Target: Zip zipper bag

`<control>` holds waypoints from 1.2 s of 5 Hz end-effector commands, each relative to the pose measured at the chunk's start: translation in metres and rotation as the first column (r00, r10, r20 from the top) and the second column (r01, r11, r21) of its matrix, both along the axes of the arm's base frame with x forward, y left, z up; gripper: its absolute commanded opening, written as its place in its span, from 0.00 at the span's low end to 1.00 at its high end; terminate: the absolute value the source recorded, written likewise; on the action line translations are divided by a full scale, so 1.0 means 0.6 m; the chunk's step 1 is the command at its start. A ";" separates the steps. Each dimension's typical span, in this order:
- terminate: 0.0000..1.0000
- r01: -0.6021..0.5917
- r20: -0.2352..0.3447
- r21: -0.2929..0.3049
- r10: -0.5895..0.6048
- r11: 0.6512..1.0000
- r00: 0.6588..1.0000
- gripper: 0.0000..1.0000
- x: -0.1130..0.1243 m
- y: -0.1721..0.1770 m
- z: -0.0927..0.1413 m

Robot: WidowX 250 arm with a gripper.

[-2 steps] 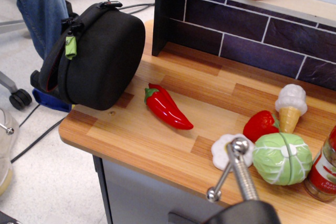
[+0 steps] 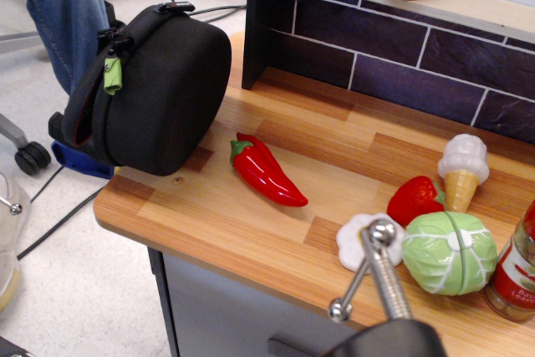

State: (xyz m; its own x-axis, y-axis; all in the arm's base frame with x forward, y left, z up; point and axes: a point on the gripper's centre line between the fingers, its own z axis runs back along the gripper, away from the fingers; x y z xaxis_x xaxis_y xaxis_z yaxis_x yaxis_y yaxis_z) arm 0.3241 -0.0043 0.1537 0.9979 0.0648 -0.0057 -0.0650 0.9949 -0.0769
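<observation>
The zipper bag (image 2: 155, 89) is a large black rounded case standing on its edge at the left end of the wooden counter (image 2: 251, 215), partly overhanging it. Its lime-green pull tab (image 2: 111, 75) hangs on the zipper near the upper left. A thin strip of red lining (image 2: 80, 133) shows along the left seam, where the zipper is parted. The gripper's dark fingers show at the top edge of this view.
A red toy pepper (image 2: 266, 171) lies just right of the bag. A strawberry (image 2: 415, 199), ice cream cone (image 2: 462, 170), cabbage (image 2: 450, 252), white flower-shaped toy (image 2: 353, 242) and bottle (image 2: 517, 269) sit at the right. A metal clamp screw stands in front. A dark tiled wall (image 2: 401, 56) runs behind.
</observation>
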 end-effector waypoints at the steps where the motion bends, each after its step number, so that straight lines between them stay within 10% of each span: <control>1: 0.00 -0.021 0.082 0.010 0.021 1.000 0.996 1.00 -0.077 0.099 0.042; 6: 0.00 -0.157 0.109 0.113 0.145 0.981 0.983 1.00 -0.132 0.142 -0.047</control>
